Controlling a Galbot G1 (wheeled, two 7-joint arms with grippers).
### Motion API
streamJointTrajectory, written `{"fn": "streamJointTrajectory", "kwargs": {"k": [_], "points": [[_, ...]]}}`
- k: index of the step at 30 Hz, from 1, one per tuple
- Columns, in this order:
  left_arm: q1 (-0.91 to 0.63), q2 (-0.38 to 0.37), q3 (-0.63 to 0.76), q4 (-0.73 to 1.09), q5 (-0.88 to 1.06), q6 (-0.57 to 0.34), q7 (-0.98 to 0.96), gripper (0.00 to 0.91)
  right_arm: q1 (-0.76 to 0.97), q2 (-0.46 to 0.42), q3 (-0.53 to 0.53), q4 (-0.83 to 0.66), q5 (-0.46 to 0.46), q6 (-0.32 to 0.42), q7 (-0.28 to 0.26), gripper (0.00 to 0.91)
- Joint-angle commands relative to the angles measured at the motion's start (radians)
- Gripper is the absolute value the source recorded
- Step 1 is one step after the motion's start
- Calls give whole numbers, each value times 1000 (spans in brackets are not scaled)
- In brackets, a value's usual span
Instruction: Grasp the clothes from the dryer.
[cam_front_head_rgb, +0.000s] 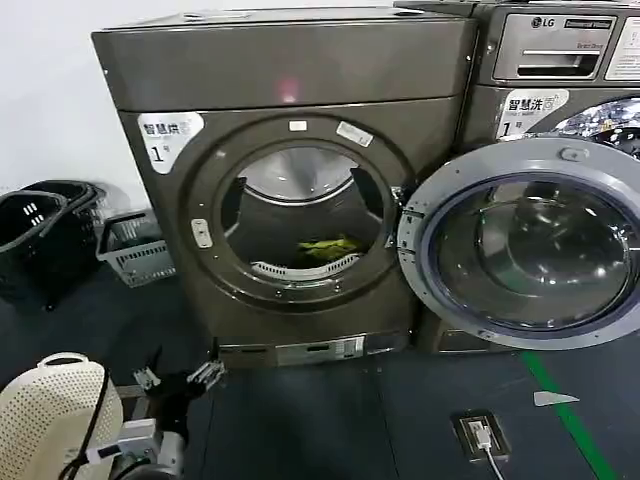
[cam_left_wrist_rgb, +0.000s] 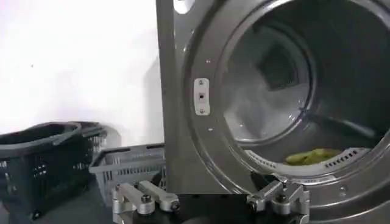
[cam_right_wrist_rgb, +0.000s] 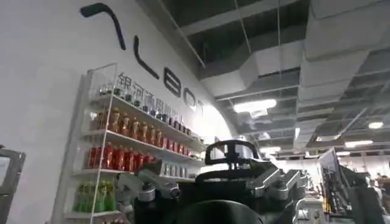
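Note:
The dryer (cam_front_head_rgb: 285, 75) stands ahead with its round glass door (cam_front_head_rgb: 525, 240) swung open to the right. The clothes (cam_front_head_rgb: 328, 247), a small yellow-green piece, lie on the drum floor near the front lip and show in the left wrist view too (cam_left_wrist_rgb: 312, 156). My left gripper (cam_front_head_rgb: 178, 378) hangs low in front of the dryer's lower left corner, well below and short of the opening. In its wrist view the left gripper (cam_left_wrist_rgb: 210, 201) is open with nothing between its fingers. My right gripper (cam_right_wrist_rgb: 210, 185) points up at a shelf wall and ceiling, open and holding nothing.
Black baskets (cam_front_head_rgb: 45, 225) and a grey basket (cam_front_head_rgb: 135, 245) sit on the floor left of the dryer. A white perforated basket (cam_front_head_rgb: 50, 410) is close by my left arm. The LG machine (cam_front_head_rgb: 560, 60) stands on the right, partly behind the open door. A floor socket (cam_front_head_rgb: 480, 435) lies ahead.

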Motion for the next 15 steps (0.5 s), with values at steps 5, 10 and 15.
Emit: {"fn": "streamJointTrajectory", "kwargs": {"k": [5,10,15], "points": [[3,0,1,-5,5,1,-5,907,1,3,0,-2,10,9,4,907],[5,-4,5,-9,7,2,-4,907,1,7,2,2,14,11,4,907],[7,-3,5,-11,6,-1,-4,907,-1,5,5,3,17,13,4,907]]}}
